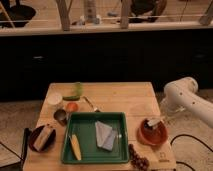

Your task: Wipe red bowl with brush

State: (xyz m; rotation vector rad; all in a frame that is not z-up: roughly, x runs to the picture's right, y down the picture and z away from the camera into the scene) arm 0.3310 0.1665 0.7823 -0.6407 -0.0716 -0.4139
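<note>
Hovering claw (160, 118) over red bowl (151, 135) by table (120, 96) right edge; brush (152, 122) inside bowl; grip: cannot tell.

The gripper (160, 118) hangs over the red bowl (150, 137), right of the green tray (95, 115). The brush (153, 122) shows above the bowl's inside.

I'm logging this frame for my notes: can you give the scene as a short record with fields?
table: wooden
green tray: mid-table, holding a grey cloth and a corn cob
red bowl: on the table, right of the tray
brush: whitish handle over the bowl's far half
gripper: at the bowl's far right rim, next to the brush
</note>
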